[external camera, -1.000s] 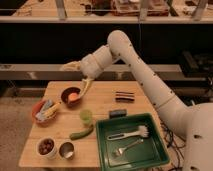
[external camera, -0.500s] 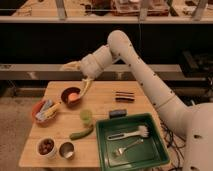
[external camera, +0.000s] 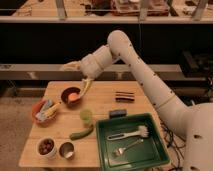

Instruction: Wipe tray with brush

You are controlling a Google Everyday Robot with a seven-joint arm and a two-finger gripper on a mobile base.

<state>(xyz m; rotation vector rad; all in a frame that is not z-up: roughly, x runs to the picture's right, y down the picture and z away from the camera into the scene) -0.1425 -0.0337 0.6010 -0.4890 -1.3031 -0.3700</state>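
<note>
Tool [external camera: 76,80] wide open, holding nothing, above worktop [external camera: 106,98]. Brush [external camera: 131,134] in tray [external camera: 151,151], well off to tool's lower right.

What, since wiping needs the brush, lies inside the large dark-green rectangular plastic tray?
A slim white long-handled brush and a silver metal fork lie in the tray; only its floor beneath them is covered. The open gripper hangs above the dark round bowl.

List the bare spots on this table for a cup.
Bare wood: back centre, between the dark round bowl and the black rectangular bars. The left side is crowded; the open gripper hangs over that dark bowl.
</note>
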